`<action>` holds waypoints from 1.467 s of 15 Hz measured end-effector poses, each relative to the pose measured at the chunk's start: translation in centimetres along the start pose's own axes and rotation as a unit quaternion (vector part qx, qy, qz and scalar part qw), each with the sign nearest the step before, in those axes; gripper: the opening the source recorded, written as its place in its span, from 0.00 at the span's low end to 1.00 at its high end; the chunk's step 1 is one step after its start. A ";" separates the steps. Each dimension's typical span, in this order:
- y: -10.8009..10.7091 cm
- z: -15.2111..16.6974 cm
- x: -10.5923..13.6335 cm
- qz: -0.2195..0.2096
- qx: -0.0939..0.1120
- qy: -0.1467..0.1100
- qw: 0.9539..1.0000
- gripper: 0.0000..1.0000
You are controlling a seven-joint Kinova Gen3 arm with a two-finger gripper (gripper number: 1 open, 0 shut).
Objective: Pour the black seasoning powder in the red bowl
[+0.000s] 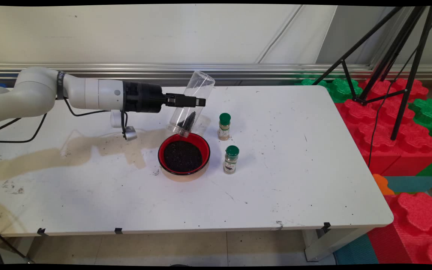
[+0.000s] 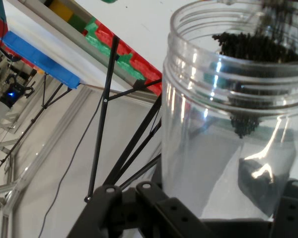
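Main view: arm reaches in horizontally from left of frame, jaws (image 1: 197, 101) clenched on clear plastic jar (image 1: 192, 103), tipped mouth-down at frame centre over red bowl (image 1: 184, 153) of dark grains on the counter (image 1: 294, 180). Grains sit at the jar mouth. Two green-capped spice bottles (image 1: 224, 126) stand just right of the bowl.

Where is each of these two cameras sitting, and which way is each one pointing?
Main view: stands above the table's near side, looking down across the white table to the wall; shows the white arm and gripper.
Hand view: rides on the hand, looking along the gripper at the clear jar; only black linkage shows.
Shared: the tilted clear jar, with dark grains at its mouth, over the red bowl, and the black tripod.
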 end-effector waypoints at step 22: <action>-0.6 -1.5 1.4 0.047 0.014 -0.028 0.998 0.00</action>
